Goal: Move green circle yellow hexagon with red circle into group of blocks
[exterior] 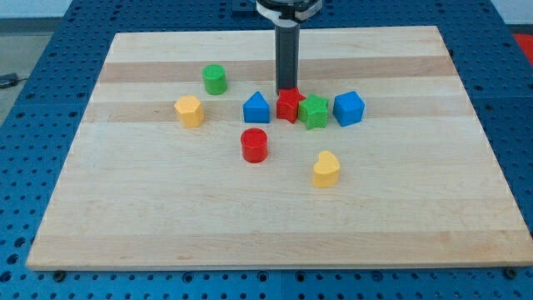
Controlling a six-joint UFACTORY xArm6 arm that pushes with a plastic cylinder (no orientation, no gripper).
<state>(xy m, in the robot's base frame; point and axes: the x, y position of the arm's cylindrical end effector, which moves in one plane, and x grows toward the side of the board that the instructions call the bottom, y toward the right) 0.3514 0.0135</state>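
Note:
The green circle (215, 79) stands at the view's upper left. The yellow hexagon (190, 110) lies below and left of it. The red circle (254, 145) stands near the board's middle. A row of blocks sits right of them: a blue house-shaped block (256, 108), a red star (290, 106), a green star (315, 112) and a blue cube (349, 108). My tip (288, 87) is at the top edge of the red star, touching or nearly touching it. It is well right of the green circle.
A yellow heart-shaped block (326, 169) lies below the row, right of the red circle. The wooden board (125, 217) rests on a blue perforated table (25, 100).

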